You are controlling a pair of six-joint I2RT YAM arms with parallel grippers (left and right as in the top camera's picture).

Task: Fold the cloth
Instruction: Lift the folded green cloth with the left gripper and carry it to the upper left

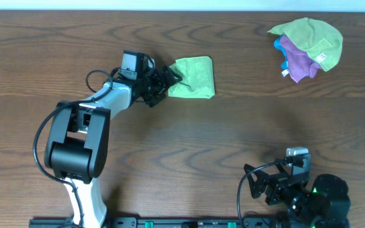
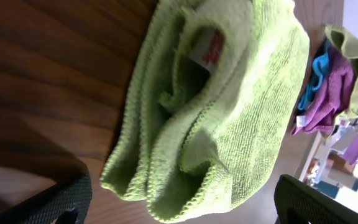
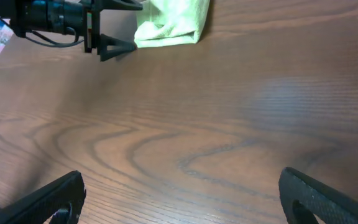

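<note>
A light green cloth [image 1: 194, 77] lies folded into a small rectangle on the table, back centre. My left gripper [image 1: 167, 79] is open at the cloth's left edge, its fingers on either side of the folded layers without closing on them. In the left wrist view the cloth [image 2: 229, 106] fills the middle of the frame, its stacked hemmed edges and a white tag facing me. My right gripper [image 1: 277, 183] is open and empty near the front right edge. The right wrist view shows the cloth [image 3: 169, 22] far off, with the left gripper [image 3: 114, 46] beside it.
A pile of cloths [image 1: 306, 47], green, purple and blue, lies at the back right; it also shows in the left wrist view [image 2: 334, 81]. Bare wood table [image 1: 233, 139] lies between the arms.
</note>
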